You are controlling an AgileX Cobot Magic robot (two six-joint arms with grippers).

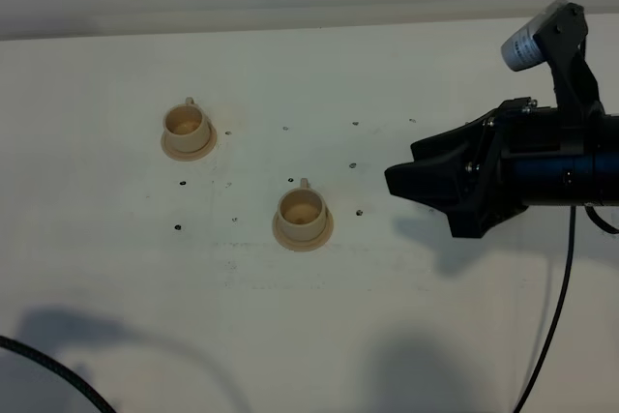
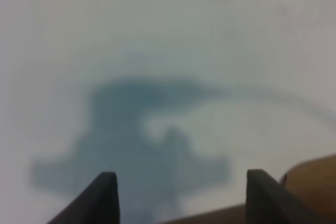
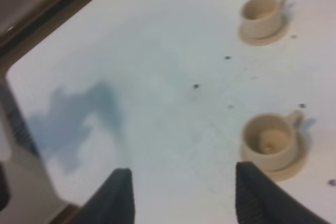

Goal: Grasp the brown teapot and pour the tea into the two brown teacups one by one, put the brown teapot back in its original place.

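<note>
Two small tan teacups stand upright on saucers on the white table. One (image 1: 187, 123) is at the back left, the other (image 1: 302, 212) near the middle. Both show in the right wrist view, the middle cup (image 3: 270, 140) nearer and the left cup (image 3: 261, 11) farther. My right gripper (image 1: 404, 169) hovers to the right of the middle cup, open and empty, as the right wrist view (image 3: 184, 198) shows. My left gripper (image 2: 181, 198) is open and empty above bare table and is out of the exterior view. The teapot and its wide saucer are out of view.
Small dark specks dot the table (image 1: 387, 316) around the cups. A black cable (image 1: 58, 360) curves in at the bottom left. A blurred tan-brown shape (image 2: 315, 182) sits beside my left gripper's finger. The table's edge (image 3: 31, 51) shows in the right wrist view.
</note>
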